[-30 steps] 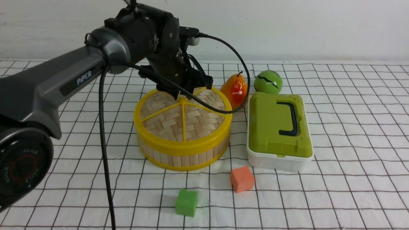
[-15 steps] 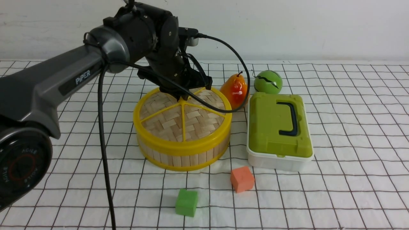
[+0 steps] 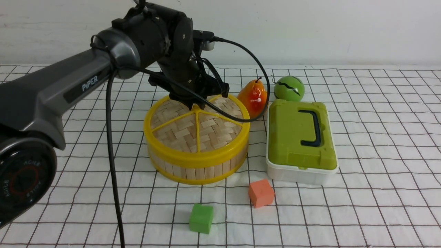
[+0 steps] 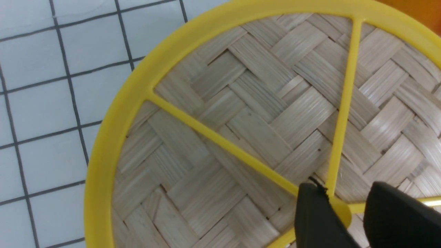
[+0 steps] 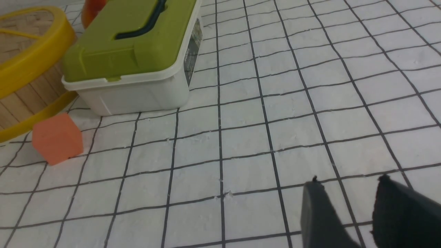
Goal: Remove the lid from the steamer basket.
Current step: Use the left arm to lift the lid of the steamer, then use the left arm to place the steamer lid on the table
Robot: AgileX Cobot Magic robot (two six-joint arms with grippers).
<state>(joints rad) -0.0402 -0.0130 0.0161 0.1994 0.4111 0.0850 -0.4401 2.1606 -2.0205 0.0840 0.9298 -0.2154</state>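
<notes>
Over the last second the left pincer [image 3: 196,104] has stayed down at the lid's yellow hub, where the six spokes meet. Nothing else has shifted either. The lid still sits flush on the steamer basket [image 3: 196,170], which stands left of centre on the tabletop [image 3: 379,155], directly under the left arm [image 3: 69,89]. In the left wrist view the two black fingers [image 4: 317,213] stand apart, straddling the hub, with a sliver of bamboo showing between it and one finger, so they have not closed on it. I judge this to be the grasping stage: the tips are placed but the lift has not begun. The right pincer [image 5: 348,184] hangs over bare tabletop with its jaws apart and nothing between them. The white box with the green lid [image 3: 299,134] lies at the basket's 3 o'clock. As for writing, "PiPER" [image 3: 90,83] reads plainly in white on the left arm. The round joint housing [image 3: 26,175] at 8 o'clock in the front view carries "AGILE" around a ring, only partly legible. A sticker [image 5: 193,48] on the box's side is too small to read.
</notes>
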